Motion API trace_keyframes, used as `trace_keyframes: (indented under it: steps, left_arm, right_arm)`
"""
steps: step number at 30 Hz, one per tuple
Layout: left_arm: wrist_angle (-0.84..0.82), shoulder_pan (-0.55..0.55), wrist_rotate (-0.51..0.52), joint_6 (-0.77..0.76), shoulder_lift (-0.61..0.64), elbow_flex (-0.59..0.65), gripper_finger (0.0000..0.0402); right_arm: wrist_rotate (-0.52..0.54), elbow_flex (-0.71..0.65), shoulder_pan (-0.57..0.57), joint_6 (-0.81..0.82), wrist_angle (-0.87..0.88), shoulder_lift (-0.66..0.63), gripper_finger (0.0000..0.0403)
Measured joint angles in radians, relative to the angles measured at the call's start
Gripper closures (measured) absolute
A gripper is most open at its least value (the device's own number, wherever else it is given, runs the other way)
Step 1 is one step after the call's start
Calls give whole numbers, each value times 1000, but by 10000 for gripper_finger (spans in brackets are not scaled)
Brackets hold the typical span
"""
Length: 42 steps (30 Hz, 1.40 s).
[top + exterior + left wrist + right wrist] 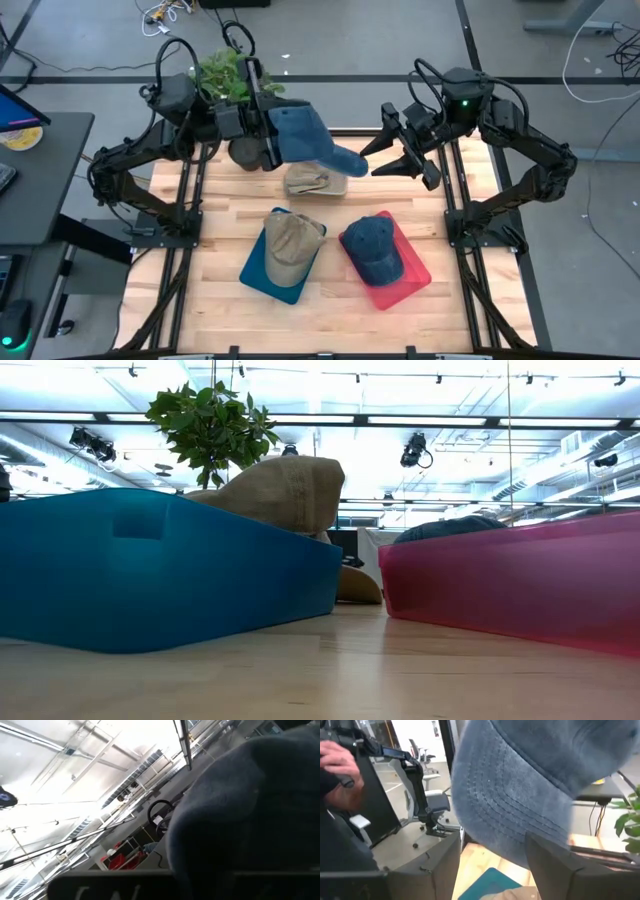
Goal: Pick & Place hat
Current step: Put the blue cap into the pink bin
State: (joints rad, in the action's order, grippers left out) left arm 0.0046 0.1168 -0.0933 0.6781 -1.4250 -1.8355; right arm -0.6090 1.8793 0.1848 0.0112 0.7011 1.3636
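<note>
A blue denim hat [305, 135] hangs lifted over the table's far edge at my left gripper [268, 132], which is shut on it. The hat fills the right half of the left wrist view [250, 810]. Its brim [348, 160] points toward my open right gripper [392, 158]. In the right wrist view the brim [510, 815] stands just ahead of the gap between that gripper's fingers; I cannot tell whether they touch it. A tan hat [314, 181] lies on the table under the lifted one. Another tan hat [292, 243] sits in a blue tray [258, 272], and a second blue hat [374, 248] in a red tray [415, 275]. My left gripper holds the blue hat by the crown's back side [282, 130], opposite the brim, coming level from the table's left. The hat itself hides the fingers' place of contact. The hat is lifted clear, its brim sloping down toward the right.
A potted plant [228, 75] stands behind the left gripper at the far edge. In the low view the blue tray [150, 570] and the red tray [520, 585] fill the foreground. Bare wood shows along the near edge [330, 320].
</note>
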Motion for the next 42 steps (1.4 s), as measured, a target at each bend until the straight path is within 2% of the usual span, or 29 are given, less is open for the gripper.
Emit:
trace_keyframes:
  steps: [4, 12, 17, 20, 25, 30, 33, 36, 39, 42]
  left_arm:
    - [2, 0, 5, -1, 0, 0, 398]
    - [26, 0, 11, -12, 0, 0, 398]
    - [39, 0, 102, 13, -1, 0, 398]
    - [43, 0, 117, 3, -1, 1, 398]
    - [64, 0, 117, -43, -1, 1, 398]
    - [60, 0, 117, -63, -10, 1, 398]
    - [61, 0, 117, -64, -8, 1, 398]
    - [55, 0, 117, -64, -8, 1, 398]
    - [48, 0, 117, -64, -8, 1, 398]
    - [13, 0, 117, -64, -8, 1, 391]
  right_arm:
    - [5, 0, 0, 33, -17, 0, 176]
    - [175, 0, 0, -82, -16, 6, 138]
    - [175, 0, 0, -120, 23, 4, 109]
    - [196, 0, 0, -145, 45, 0, 98]
    - [321, 0, -22, -174, -18, 7, 96]
    - [355, 0, -38, -182, -122, 26, 109]
    - [370, 0, -37, -205, -135, 36, 128]
    - [390, 0, -37, -213, -115, 41, 174]
    - [392, 0, -37, -209, -98, 41, 253]
    - [392, 0, -37, -211, -95, 41, 356]
